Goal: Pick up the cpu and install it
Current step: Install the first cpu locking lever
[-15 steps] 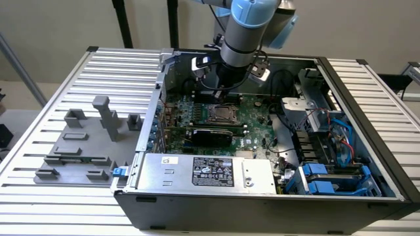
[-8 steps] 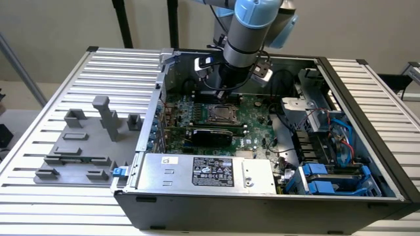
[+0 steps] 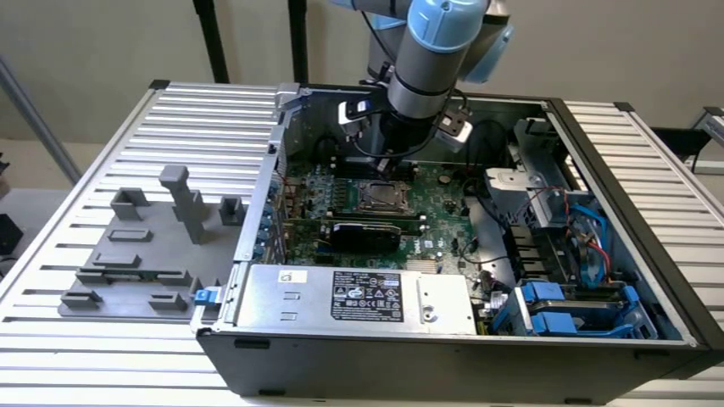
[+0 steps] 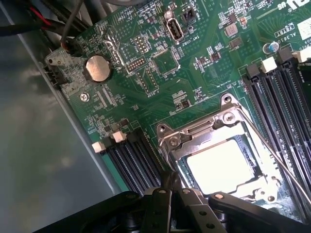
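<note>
Even, soft room light in the exterior view, with faint shadows inside the computer case (image 3: 633, 254); in the wrist view the cpu (image 4: 224, 167) glares white, and the case wall (image 4: 39, 160) is blurred

Quick count: one open computer case (image 3: 633, 280), one green motherboard (image 4: 194, 77) inside it. One cpu (image 4: 221, 167) sitting in one socket frame (image 4: 214, 141). One round coin battery (image 4: 98, 68) on the board. One silver power supply box (image 3: 351, 298) at the near side, one black card (image 3: 368, 231), and one grey fixture tray (image 3: 142, 254) on the exterior view's left.
</note>
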Motion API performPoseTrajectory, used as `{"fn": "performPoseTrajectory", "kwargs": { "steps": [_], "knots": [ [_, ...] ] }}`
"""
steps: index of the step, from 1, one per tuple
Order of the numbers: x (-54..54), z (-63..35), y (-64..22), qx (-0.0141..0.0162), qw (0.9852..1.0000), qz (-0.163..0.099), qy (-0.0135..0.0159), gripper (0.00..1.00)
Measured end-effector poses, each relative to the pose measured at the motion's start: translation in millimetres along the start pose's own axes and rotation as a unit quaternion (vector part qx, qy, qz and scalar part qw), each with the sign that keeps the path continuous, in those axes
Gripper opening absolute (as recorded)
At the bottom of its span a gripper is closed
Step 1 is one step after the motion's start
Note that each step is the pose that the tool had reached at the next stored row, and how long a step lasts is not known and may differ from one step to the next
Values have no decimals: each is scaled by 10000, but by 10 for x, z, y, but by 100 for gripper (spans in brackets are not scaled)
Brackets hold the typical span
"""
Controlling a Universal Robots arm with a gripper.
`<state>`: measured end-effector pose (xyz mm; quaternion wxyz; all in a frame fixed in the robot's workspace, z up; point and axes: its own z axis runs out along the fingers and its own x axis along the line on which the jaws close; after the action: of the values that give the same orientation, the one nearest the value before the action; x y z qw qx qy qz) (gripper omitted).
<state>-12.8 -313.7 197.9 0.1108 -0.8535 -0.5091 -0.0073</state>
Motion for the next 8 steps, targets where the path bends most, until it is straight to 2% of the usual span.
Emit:
{"fn": "performPoseTrajectory", "kwargs": {
  "steps": [8],
  "knots": [
    [11, 3, 38, 1, 10000, -1, 3, 11]
  ]
}}
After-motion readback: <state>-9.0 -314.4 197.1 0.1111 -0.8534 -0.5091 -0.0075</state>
